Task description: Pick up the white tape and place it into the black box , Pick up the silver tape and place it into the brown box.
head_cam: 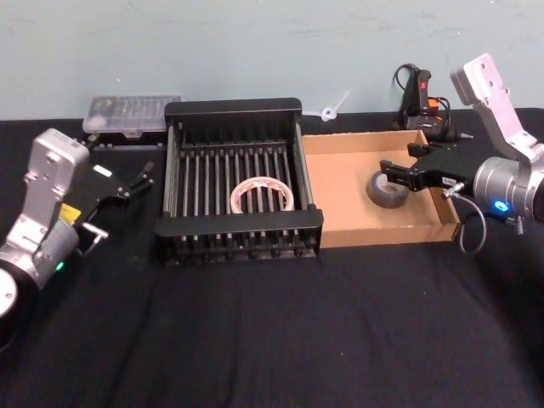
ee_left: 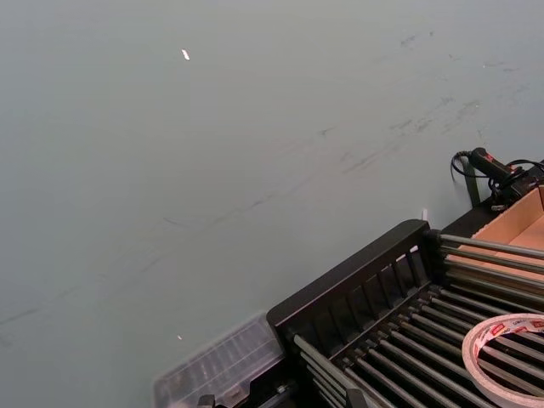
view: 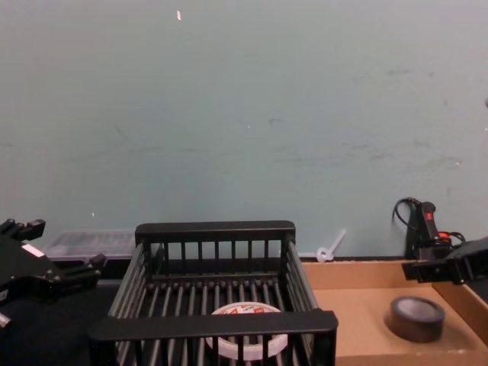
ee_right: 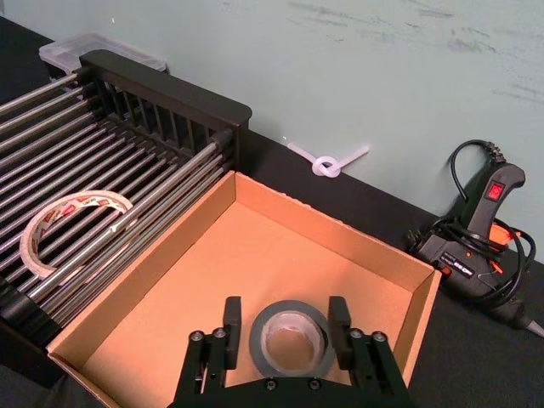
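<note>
In the head view the white tape lies flat on the slatted floor of the black box, and the brown box sits touching that crate's right side, holding the silver tape. The right gripper hangs over the roll, jaws spread wide and empty; the left gripper waits left of the black box, also parted. In the right wrist view the fingers straddle the silver tape without touching. In the chest view the silver tape rests flat, right of the black box.
</note>
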Robot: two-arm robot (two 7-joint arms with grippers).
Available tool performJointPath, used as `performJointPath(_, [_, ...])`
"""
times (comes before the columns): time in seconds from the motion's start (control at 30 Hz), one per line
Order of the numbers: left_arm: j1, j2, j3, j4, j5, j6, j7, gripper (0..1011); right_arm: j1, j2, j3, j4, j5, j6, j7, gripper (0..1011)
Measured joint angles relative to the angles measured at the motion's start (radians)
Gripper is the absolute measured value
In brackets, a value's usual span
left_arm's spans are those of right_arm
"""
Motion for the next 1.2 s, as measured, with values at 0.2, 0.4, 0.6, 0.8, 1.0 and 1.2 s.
performJointPath(0.2, [0.0, 0.0, 0.0, 0.0, 0.0, 0.0, 0.0, 1001, 0.0, 0.0, 0.0, 0.0, 0.0, 0.0, 0.0, 801])
performJointPath(0.4, [0.0, 0.0, 0.0, 0.0, 0.0, 0.0, 0.0, 1001, 0.0, 0.0, 0.0, 0.0, 0.0, 0.0, 0.0, 971])
performJointPath(0.6, [0.0, 0.0, 0.0, 0.0, 0.0, 0.0, 0.0, 1001, 0.0, 0.0, 0.0, 0.0, 0.0, 0.0, 0.0, 1002])
performJointPath(0.8, [0.0, 0.0, 0.0, 0.0, 0.0, 0.0, 0.0, 1001, 0.0, 0.0, 0.0, 0.0, 0.0, 0.0, 0.0, 1002])
performJointPath(1.0, [0.0, 0.0, 0.0, 0.0, 0.0, 0.0, 0.0, 1002, -0.006, -0.002, 0.005, -0.004, -0.014, -0.019, -0.007, 1002])
performJointPath(1.2, [0.0, 0.0, 0.0, 0.0, 0.0, 0.0, 0.0, 1001, -0.04, -0.013, 0.042, -0.026, -0.038, -0.113, -0.051, 1002])
